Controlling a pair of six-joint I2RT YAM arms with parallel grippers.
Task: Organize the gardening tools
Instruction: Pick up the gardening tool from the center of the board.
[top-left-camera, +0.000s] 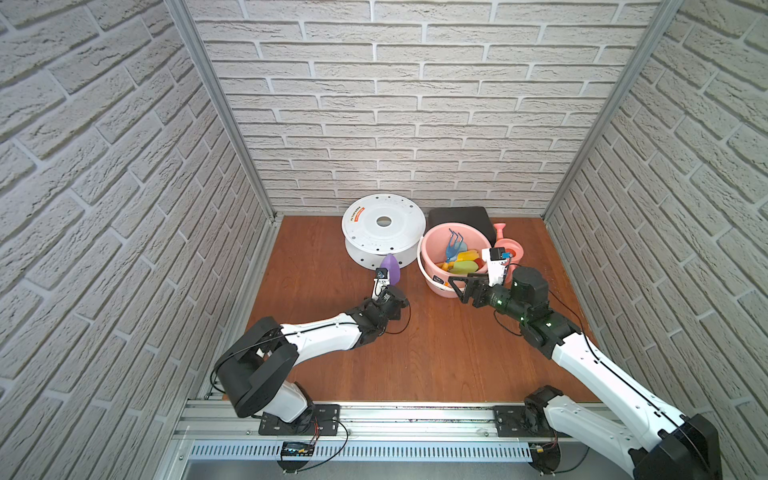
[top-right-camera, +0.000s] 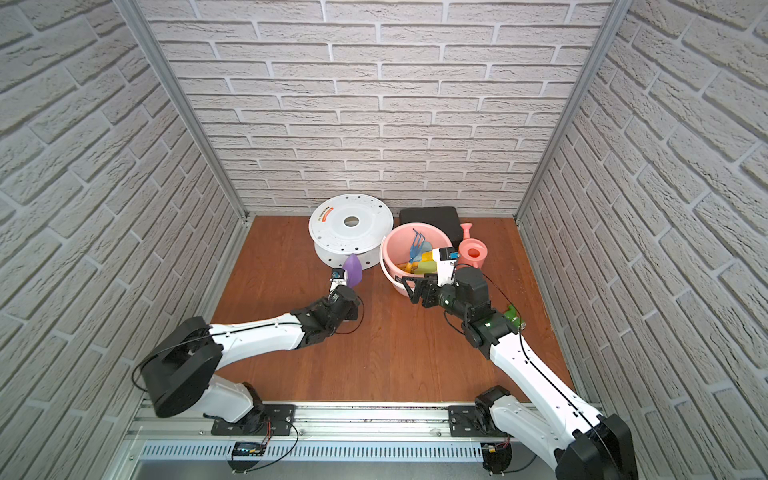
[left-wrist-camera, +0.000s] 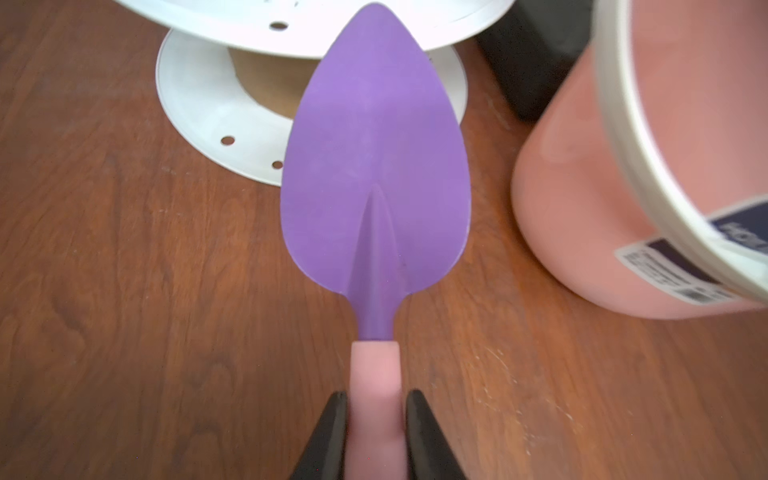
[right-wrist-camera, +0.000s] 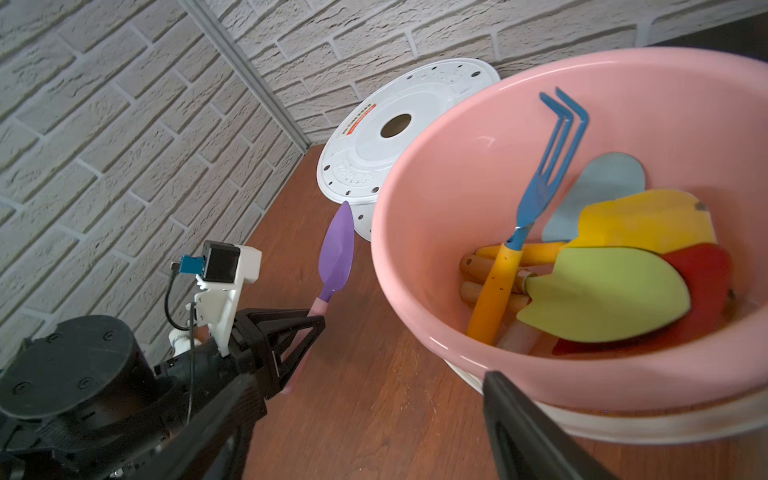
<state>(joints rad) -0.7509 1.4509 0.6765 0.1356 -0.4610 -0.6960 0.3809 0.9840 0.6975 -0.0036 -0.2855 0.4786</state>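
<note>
We see left gripper (left-wrist-camera: 376, 400) clamped on purple trowel (left-wrist-camera: 376, 158) by its pink handle, blade raised between white spool (top-left-camera: 365, 235) and pink bucket (top-left-camera: 438, 241), while right gripper (top-left-camera: 467, 287) sits jaws apart at the bucket's near rim.

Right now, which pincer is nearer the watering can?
Right. The right pincer is at the front rim of the pink bucket that the watering can stands beside; the left pincer, holding the purple trowel, is past the bucket's opposite side.

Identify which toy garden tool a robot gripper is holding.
The purple trowel: the left gripper is shut on its pink handle, outside the pink bucket. The blue claw fork, yellow scoop and green spade lie loose inside the bucket.
</note>
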